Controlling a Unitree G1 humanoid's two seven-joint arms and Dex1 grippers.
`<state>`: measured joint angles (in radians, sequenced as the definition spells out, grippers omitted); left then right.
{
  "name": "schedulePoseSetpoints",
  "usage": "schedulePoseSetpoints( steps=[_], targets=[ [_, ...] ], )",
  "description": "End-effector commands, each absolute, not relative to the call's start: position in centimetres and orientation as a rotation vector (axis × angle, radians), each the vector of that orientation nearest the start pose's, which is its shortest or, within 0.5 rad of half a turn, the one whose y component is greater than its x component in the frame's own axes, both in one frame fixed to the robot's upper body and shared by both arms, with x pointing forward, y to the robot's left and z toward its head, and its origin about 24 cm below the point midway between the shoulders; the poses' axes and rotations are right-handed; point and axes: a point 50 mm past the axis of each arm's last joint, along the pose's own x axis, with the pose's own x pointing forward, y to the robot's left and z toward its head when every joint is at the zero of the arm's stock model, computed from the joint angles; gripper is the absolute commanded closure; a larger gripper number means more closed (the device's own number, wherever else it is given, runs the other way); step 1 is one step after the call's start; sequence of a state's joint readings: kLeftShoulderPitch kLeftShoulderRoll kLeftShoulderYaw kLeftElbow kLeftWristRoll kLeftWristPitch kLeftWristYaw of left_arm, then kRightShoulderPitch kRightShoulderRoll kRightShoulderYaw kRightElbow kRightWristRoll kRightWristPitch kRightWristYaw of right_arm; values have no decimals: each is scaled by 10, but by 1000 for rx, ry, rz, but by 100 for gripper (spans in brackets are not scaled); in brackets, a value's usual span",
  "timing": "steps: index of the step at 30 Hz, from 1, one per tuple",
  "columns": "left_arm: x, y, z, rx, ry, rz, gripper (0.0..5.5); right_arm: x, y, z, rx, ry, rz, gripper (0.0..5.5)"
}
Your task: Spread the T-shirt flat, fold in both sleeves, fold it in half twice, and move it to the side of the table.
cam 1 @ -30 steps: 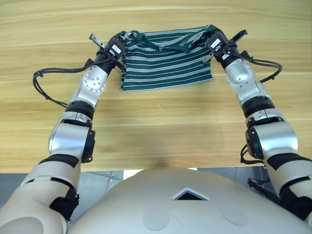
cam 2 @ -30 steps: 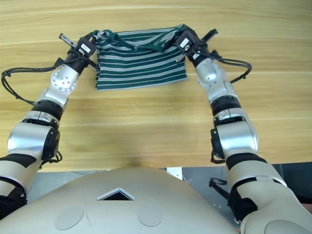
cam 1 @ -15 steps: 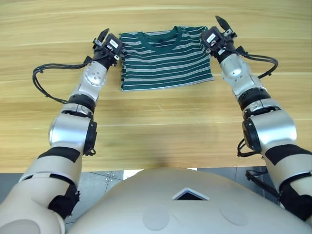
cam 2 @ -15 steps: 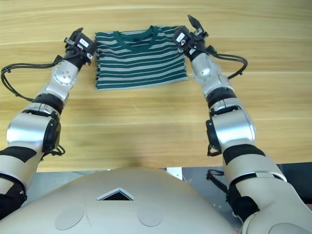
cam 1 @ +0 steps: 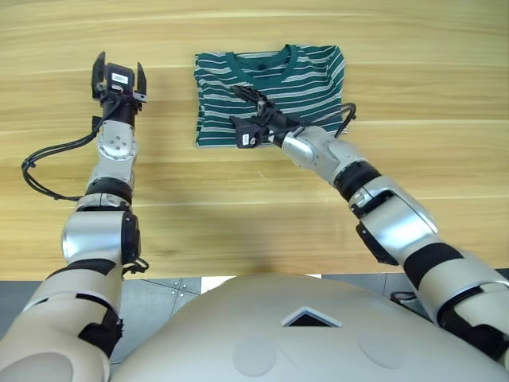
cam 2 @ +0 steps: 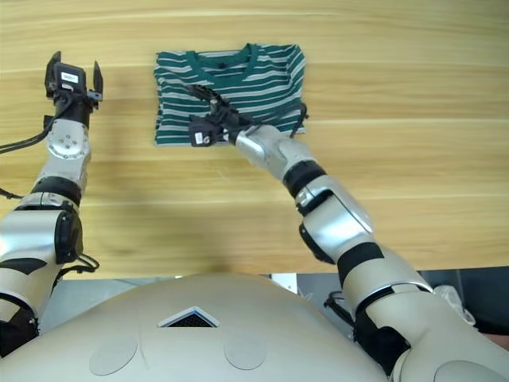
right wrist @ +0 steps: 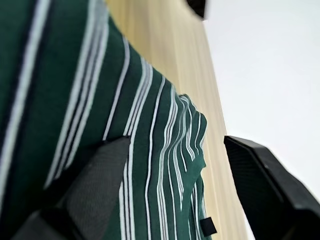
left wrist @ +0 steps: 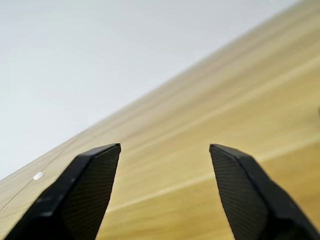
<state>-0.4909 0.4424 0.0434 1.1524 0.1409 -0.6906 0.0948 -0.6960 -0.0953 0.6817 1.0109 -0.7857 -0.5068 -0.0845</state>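
Observation:
The green striped T-shirt [cam 1: 278,79] lies folded into a compact rectangle on the wooden table [cam 1: 254,207], collar at the far edge. My right arm reaches across it from the right. My right gripper [cam 1: 238,106] hovers open over the shirt's near-left part, with nothing between its fingers [right wrist: 95,190]; the striped cloth [right wrist: 75,125] lies right under them. My left gripper [cam 1: 119,65] is open over bare wood well to the left of the shirt, with its dark fingertips [left wrist: 90,175] spread wide apart.
Black cables trail from the left wrist [cam 1: 48,159] and loop beside the right forearm [cam 1: 348,119]. Bare wood surrounds the shirt on all sides, with wide stretches on the left, right and near side.
Both grippers laid the shirt's raised far edge down and let go. The left gripper pulled away to the left; the right arm swung across over the shirt toward its near-left part.

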Motion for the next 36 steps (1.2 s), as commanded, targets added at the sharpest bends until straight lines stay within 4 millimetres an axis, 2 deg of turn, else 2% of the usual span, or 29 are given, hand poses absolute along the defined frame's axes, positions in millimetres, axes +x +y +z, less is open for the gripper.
schedulePoseSetpoints(
  steps=[1, 3, 5, 6, 8, 10, 12, 14, 15, 16, 18, 21, 23, 26, 28, 31, 33, 35, 36],
  targets=[
    [292, 272, 29, 473, -134, 102, 219, 296, -47, -14, -1334, -240, 1138, 202],
    [293, 266, 33, 478, -167, 65, 219, 286, -61, -16, -1335, -271, 1270, 202],
    [294, 261, 38, 493, -186, 26, 219, 265, -88, -13, -1285, -291, 1440, 202],
    [296, 258, 40, 503, -192, 6, 219, 251, -107, -9, -1259, -291, 1506, 202],
    [300, 252, 43, 526, -203, -30, 219, 226, -138, 1, -1213, -266, 1575, 202],
    [305, 240, 47, 571, -221, -105, 219, 196, -183, 12, -1159, -159, 1545, 202],
    [308, 229, 49, 619, -236, -182, 219, 179, -215, 24, -1150, -53, 1478, 202],
    [312, 211, 52, 679, -268, -285, 219, 178, -245, 37, -1165, 29, 1327, 202],
    [313, 201, 54, 698, -285, -332, 219, 181, -250, 45, -1150, 14, 1255, 202],
    [315, 190, 55, 721, -307, -380, 219, 188, -242, 57, -1081, -79, 1172, 202],
    [316, 164, 55, 787, -349, -515, 219, 201, -215, 91, -836, -353, 1002, 202],
    [311, 124, 53, 815, -415, -729, 219, 216, -200, 126, -491, -541, 823, 202],
    [300, 91, 46, 818, -454, -912, 219, 224, -201, 130, -383, -542, 744, 202],
    [280, 49, 28, 812, -440, -1161, 219, 236, -209, 119, -428, -475, 639, 202],
    [269, 27, 10, 877, -382, -1292, 219, 240, -212, 119, -437, -469, 583, 202],
    [263, 19, -9, 1116, -374, -1364, 219, 241, -211, 123, -445, -486, 563, 202],
    [259, 19, -14, 1158, -395, -1381, 219, 244, -212, 121, -467, -470, 548, 202],
    [258, 35, -24, 1259, -373, -1381, 219, 244, -210, 117, -488, -456, 560, 202],
    [260, 51, -29, 1310, -345, -1356, 219, 243, -207, 115, -498, -451, 578, 202]
  ],
)
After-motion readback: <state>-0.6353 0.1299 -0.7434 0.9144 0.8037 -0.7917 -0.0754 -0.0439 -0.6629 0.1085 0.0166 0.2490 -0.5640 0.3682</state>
